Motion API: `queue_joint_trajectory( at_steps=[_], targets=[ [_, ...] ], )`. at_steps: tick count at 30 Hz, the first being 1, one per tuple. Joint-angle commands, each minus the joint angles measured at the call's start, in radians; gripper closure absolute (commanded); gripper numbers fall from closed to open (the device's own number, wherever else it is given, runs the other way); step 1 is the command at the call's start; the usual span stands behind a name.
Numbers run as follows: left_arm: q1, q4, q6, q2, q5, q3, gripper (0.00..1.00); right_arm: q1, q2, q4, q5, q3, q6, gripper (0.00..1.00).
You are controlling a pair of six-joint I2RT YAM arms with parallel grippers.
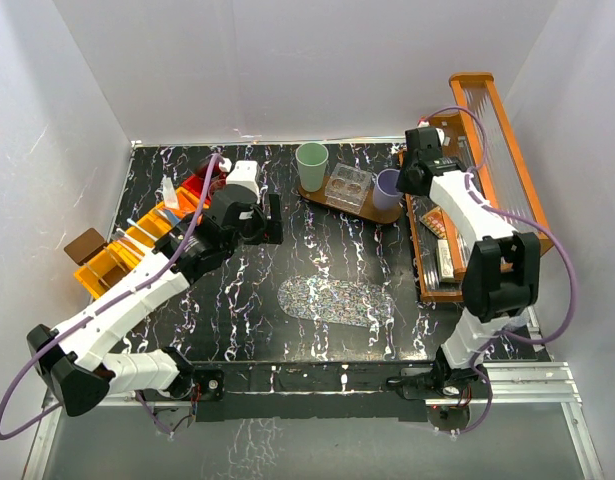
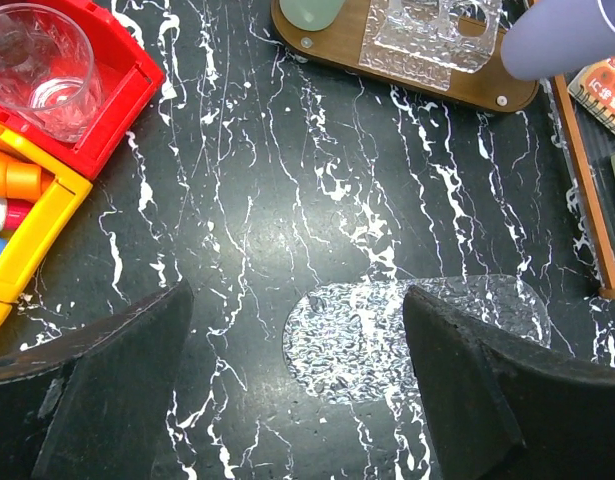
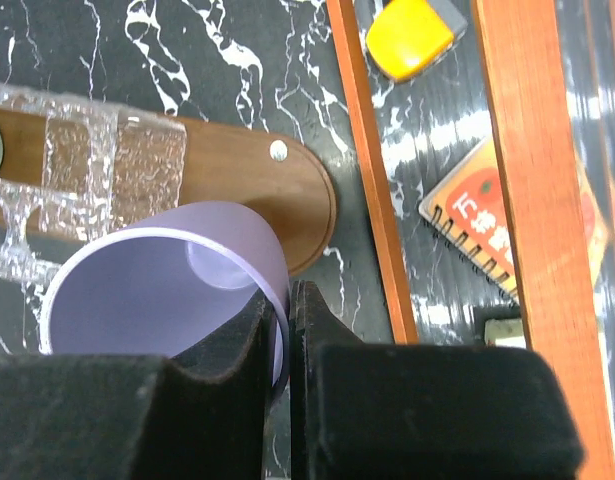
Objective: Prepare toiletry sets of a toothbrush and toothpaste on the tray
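Currently my right gripper [image 3: 290, 300] is clamped on the rim of the lilac cup [image 3: 157, 290], one finger inside, one outside, at the right end of the wooden tray [image 3: 237, 165]. My left gripper [image 2: 297, 340] hangs spread wide above the bench [image 2: 287, 180], grasping nothing, with the clear glass cup [image 2: 42, 65] in a red bin [image 2: 127, 80] at its view's upper left.

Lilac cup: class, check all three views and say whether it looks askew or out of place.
The lilac cup at the right end of the wooden tray leans rather than standing flat like the green cup. The right gripper pinches its wall at the rim, so it is held, not toppled.
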Motion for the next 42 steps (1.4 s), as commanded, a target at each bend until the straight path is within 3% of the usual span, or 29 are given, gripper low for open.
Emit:
queue_joint_trajectory(
  at_steps=[1,10,31,42],
  targets=[
    [0.021,-0.007,0.034,-0.057,0.013,-0.014,0.14,-0.015,0.080,0.006,0.047,0.103,-0.018,0.99],
    [0.037,-0.007,0.048,-0.099,0.022,-0.020,0.14,-0.019,0.199,0.000,0.013,0.163,-0.023,0.97],
    [0.049,-0.018,0.047,-0.099,0.019,-0.007,0.13,-0.017,0.193,-0.070,0.071,0.181,-0.056,0.91],
    [0.055,-0.025,0.044,-0.093,0.022,-0.002,0.13,-0.017,0.199,-0.076,0.016,0.227,-0.059,0.66]
  ],
)
